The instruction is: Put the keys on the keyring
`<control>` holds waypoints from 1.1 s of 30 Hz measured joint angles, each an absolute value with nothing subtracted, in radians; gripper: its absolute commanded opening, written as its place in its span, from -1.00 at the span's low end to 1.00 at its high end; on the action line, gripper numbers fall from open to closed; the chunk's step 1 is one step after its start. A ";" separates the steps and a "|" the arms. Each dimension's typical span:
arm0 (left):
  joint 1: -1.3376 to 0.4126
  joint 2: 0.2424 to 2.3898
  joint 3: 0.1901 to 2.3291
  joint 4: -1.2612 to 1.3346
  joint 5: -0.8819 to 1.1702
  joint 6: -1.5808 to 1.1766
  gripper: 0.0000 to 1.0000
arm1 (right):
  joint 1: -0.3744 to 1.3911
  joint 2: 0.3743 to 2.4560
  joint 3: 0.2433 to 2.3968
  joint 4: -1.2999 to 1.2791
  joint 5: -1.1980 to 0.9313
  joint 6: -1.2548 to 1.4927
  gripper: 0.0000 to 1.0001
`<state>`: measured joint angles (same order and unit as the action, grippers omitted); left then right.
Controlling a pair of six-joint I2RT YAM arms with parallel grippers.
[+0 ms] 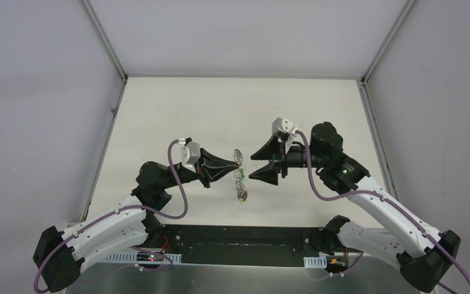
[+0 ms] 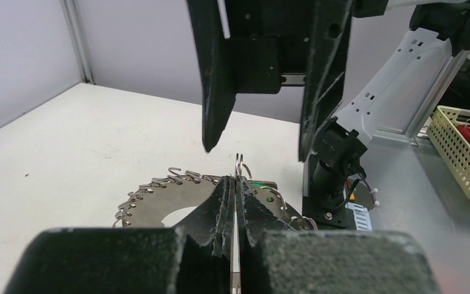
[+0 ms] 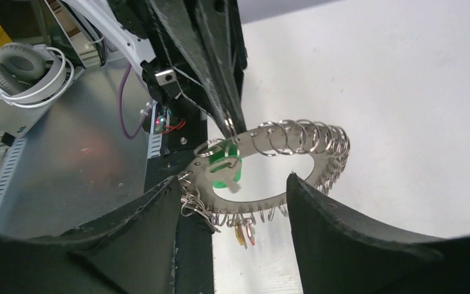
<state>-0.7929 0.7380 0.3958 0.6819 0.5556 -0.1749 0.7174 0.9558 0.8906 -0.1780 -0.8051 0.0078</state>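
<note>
My left gripper (image 2: 237, 184) is clamped tight on the rim of the ring (image 2: 154, 199); my right gripper (image 1: 251, 167) gapes wide just opposite, holding nothing.

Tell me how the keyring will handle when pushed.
The keyring looks like a stiff flat plate, so it should not flex. Gripped at one edge by the left gripper, it may pivot if pushed. Its loose loops will likely swing and snag.
</note>
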 measured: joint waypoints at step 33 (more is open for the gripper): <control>-0.793 0.753 0.396 0.707 0.578 -0.177 -1.00 | 0.736 1.028 0.851 0.130 -0.891 0.085 -0.58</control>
